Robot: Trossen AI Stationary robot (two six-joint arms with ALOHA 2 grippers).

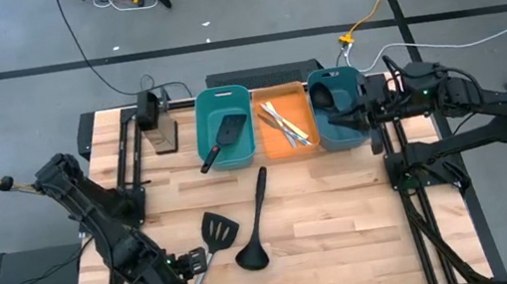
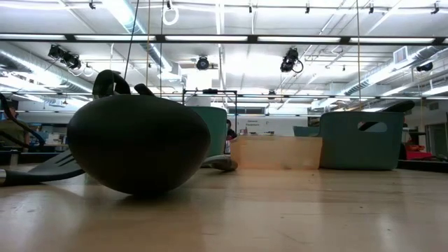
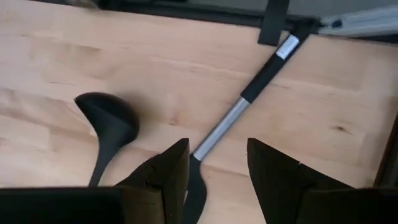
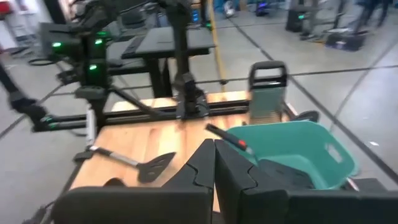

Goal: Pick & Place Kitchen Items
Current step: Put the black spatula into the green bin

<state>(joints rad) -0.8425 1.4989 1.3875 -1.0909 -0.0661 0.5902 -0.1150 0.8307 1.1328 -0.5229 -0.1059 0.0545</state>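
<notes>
A black slotted spatula (image 1: 217,231) lies flat on the wooden table near its front edge, with its metal handle (image 3: 249,93) running toward the near left. A black ladle (image 1: 253,251) lies beside it, bowl (image 3: 109,118) down on the table. My left gripper (image 3: 217,146) hangs open above the spatula's handle, one finger on either side, apart from it. My right gripper (image 4: 214,168) is shut with nothing in it, up over the right teal bin (image 1: 335,115). Another spatula (image 1: 223,136) rests in the left teal bin (image 1: 223,106), and thin sticks (image 1: 283,122) lie in the orange bin (image 1: 294,146).
The three bins stand in a row along the table's far edge. A grey block (image 1: 161,131) on a stand sits left of them. Frame rails run along the left and right edges. In the low view the ladle's bowl (image 2: 140,143) fills the foreground.
</notes>
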